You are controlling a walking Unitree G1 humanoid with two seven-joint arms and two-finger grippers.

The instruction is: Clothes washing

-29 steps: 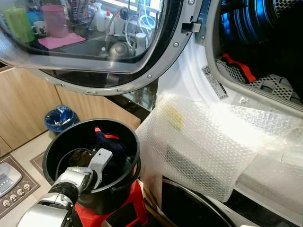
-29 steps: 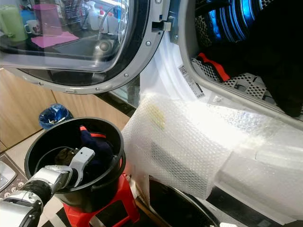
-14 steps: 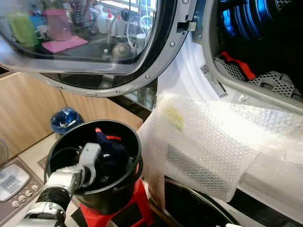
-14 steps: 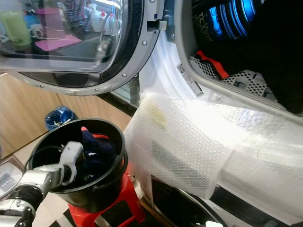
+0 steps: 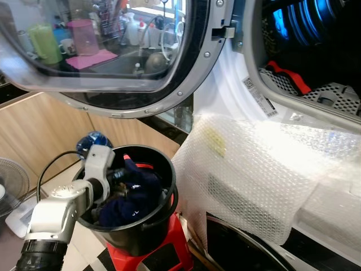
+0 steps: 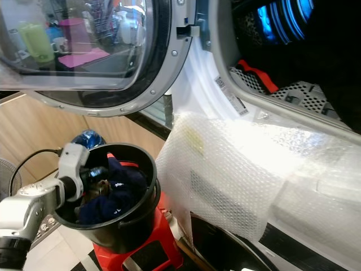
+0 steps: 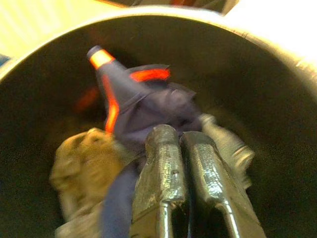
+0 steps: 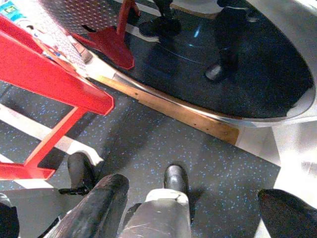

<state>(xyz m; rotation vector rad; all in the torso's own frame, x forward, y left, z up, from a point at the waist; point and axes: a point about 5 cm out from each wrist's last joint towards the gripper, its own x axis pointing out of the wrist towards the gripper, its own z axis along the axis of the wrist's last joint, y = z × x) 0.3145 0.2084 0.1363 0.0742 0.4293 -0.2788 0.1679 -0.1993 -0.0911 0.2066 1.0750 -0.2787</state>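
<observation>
A black bucket (image 5: 168,189) stands on a red stool (image 5: 169,257) in front of the washing machine, whose drum (image 5: 316,51) is open. Inside the bucket lie a navy garment with orange trim (image 5: 135,189) and an olive cloth (image 7: 81,163). My left gripper (image 5: 117,175) reaches in over the bucket's left rim. In the left wrist view its fingers (image 7: 163,153) are pressed together, shut on nothing above the navy garment (image 7: 148,106). My right gripper (image 8: 193,208) hangs low over the floor, open and empty. A red-and-black item (image 5: 287,76) lies in the drum.
The round glass door (image 5: 113,51) hangs open above the bucket. Bubble wrap (image 5: 254,169) drapes over the machine's front below the drum. A blue-lined bin (image 5: 93,140), a fan (image 5: 11,180) and a scale (image 5: 17,217) sit on the floor to the left, before wooden cabinets.
My left arm has swung from the bucket's near side to its left rim and risen. The navy garment sits as high in the bucket as before. The camera has shifted left.
</observation>
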